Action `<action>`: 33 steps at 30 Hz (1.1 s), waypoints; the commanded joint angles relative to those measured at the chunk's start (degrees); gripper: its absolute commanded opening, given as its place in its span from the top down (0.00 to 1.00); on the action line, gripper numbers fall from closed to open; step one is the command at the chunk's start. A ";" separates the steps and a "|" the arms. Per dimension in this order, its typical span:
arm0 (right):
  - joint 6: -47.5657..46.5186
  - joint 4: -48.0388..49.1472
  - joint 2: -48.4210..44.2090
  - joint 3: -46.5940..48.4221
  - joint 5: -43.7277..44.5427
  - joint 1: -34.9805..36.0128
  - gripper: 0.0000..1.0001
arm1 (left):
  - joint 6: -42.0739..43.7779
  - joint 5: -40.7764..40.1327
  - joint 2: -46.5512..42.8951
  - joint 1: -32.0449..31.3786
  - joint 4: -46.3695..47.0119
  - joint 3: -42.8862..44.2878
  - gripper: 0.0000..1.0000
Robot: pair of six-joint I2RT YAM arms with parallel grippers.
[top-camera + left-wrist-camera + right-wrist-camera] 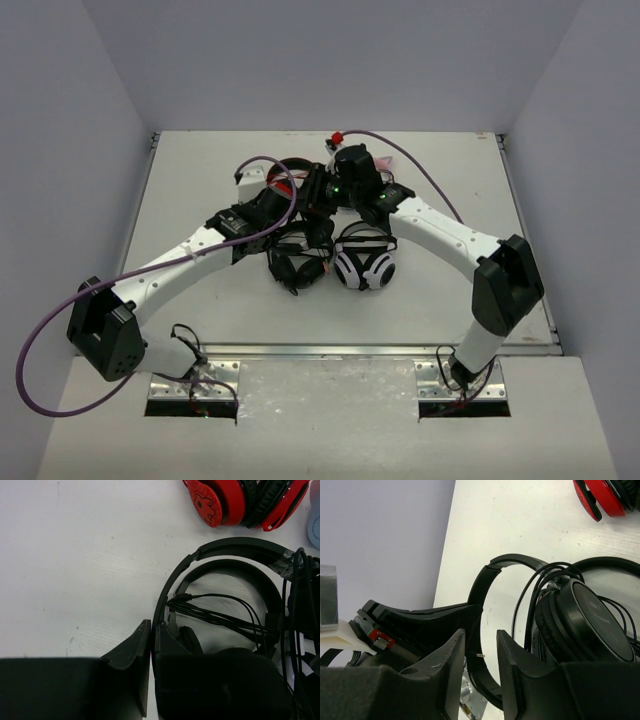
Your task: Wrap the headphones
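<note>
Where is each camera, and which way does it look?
Top: high behind the arms, facing down at the table; the left arm and right arm show, meeting over the black headphones.
Left wrist: on the left arm, facing along the shut left tool at the headband and red headphones.
Right wrist: on the right arm, facing past the open right tool at a black cup.
Both wrist views share the black and red headphones.

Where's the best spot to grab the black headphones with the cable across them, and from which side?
Probably best to take the black headphones by the headband, on its bare curve at the left of the left wrist view. Come in from the open table outside the arc. That stretch is thin and free of the cable, which crosses inside. The red headphones crowd the far end.
</note>
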 commanded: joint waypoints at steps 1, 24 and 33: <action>-0.79 0.27 0.48 2.53 0.58 -0.11 0.66 | -1.35 0.27 -0.35 0.02 2.82 1.44 0.99; -25.19 1.40 -13.04 -3.86 1.45 0.67 0.61 | 0.06 3.96 -0.35 3.62 2.03 2.40 1.00; -43.98 3.44 -21.76 -10.66 3.19 11.01 0.44 | -0.82 3.96 0.35 4.41 -0.86 6.62 1.00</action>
